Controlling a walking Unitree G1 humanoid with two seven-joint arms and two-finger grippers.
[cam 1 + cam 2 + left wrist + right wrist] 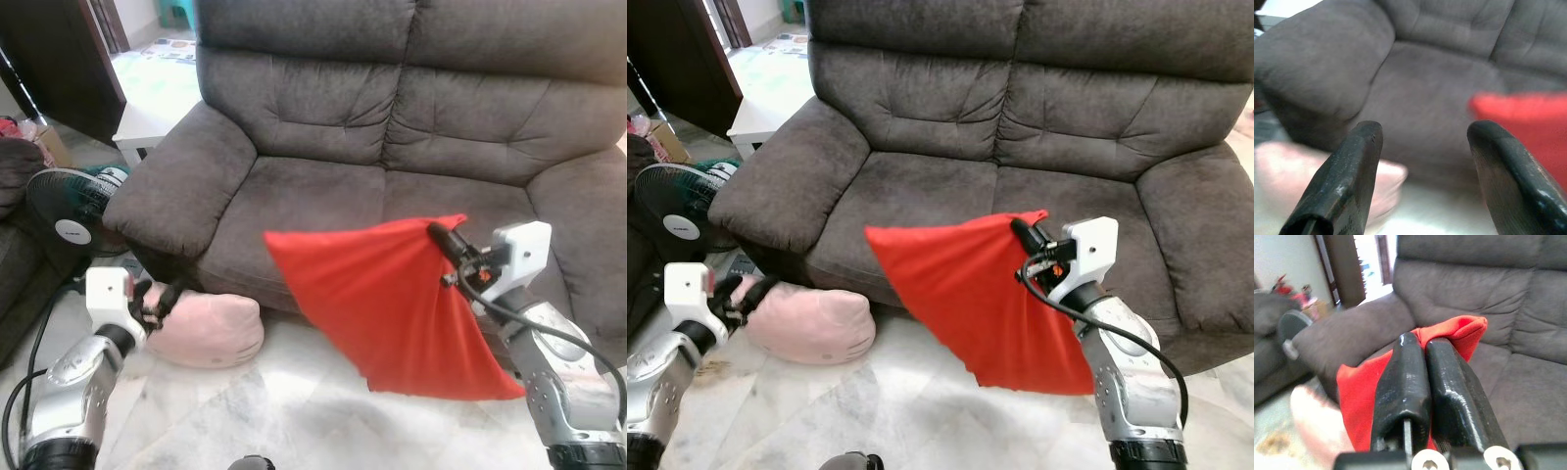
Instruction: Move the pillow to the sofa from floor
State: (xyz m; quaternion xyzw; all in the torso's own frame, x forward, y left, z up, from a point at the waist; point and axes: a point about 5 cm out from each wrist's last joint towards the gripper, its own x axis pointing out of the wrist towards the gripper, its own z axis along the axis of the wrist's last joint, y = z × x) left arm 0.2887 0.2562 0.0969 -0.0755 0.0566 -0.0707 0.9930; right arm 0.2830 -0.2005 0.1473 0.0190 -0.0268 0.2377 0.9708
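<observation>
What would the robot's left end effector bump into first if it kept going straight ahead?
Probably the sofa. The open left end effector points at the front of its seat cushion, with the pink pillow low to one side and the red pillow off to the other. Depth is blurry, so that's a guess.

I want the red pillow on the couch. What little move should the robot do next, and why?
Probably lift the right gripper forward over the sofa seat. Its fingers are shut on a corner of the red pillow, which hangs in front of the seat edge, above the floor, not on the cushion yet.
</observation>
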